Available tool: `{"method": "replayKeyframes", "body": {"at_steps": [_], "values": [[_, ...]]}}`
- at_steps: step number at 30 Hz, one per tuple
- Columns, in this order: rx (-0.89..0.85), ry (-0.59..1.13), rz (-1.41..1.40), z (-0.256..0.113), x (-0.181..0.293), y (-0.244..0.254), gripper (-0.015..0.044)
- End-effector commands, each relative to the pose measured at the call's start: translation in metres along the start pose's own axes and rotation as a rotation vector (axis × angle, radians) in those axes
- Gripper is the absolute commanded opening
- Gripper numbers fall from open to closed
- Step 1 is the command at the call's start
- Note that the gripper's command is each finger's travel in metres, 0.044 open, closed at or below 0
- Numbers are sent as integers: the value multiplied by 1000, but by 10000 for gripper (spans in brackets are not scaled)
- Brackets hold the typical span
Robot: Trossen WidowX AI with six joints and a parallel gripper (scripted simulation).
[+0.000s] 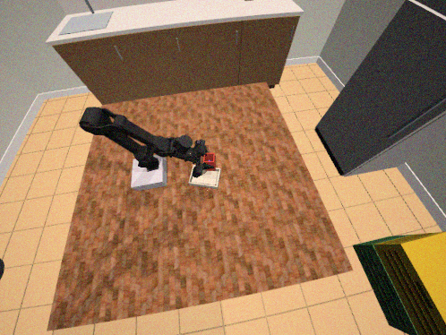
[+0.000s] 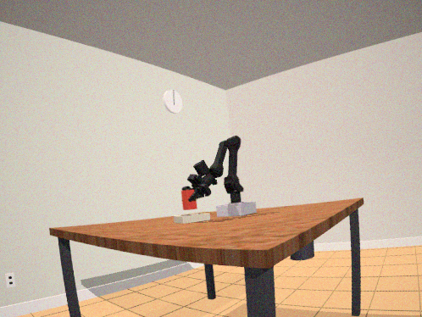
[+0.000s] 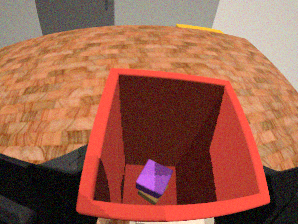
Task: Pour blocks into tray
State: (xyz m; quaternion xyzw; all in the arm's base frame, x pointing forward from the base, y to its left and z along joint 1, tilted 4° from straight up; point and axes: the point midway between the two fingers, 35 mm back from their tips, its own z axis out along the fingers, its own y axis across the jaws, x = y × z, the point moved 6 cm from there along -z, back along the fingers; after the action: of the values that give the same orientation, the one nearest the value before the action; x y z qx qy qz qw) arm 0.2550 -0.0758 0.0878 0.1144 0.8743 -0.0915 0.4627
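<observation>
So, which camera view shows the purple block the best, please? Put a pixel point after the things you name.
The wrist view: it looks down into the red cup (image 1: 210,162) (image 2: 189,199) (image 3: 237,145), where the purple block (image 3: 154,177) lies at the bottom. The top and exterior views show the cup, but I cannot make out the block in either.

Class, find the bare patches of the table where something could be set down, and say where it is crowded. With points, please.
Bare wood lies between the tray (image 1: 191,184) (image 2: 191,219) and the table's green-cabinet side, and toward the counter (image 1: 179,24). Crowded: the strip from the white base (image 1: 160,184) (image 2: 223,210) to the tray, beneath arm and cup (image 1: 210,169) (image 3: 172,210).
</observation>
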Motion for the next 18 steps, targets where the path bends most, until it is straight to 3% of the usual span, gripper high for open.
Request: {"method": "replayKeyframes", "body": {"at_steps": [1, 18], "values": [[61, -13, 39, -3, -4, -16, 0], [129, -22, 243, -5, -3, -35, 0]]}}
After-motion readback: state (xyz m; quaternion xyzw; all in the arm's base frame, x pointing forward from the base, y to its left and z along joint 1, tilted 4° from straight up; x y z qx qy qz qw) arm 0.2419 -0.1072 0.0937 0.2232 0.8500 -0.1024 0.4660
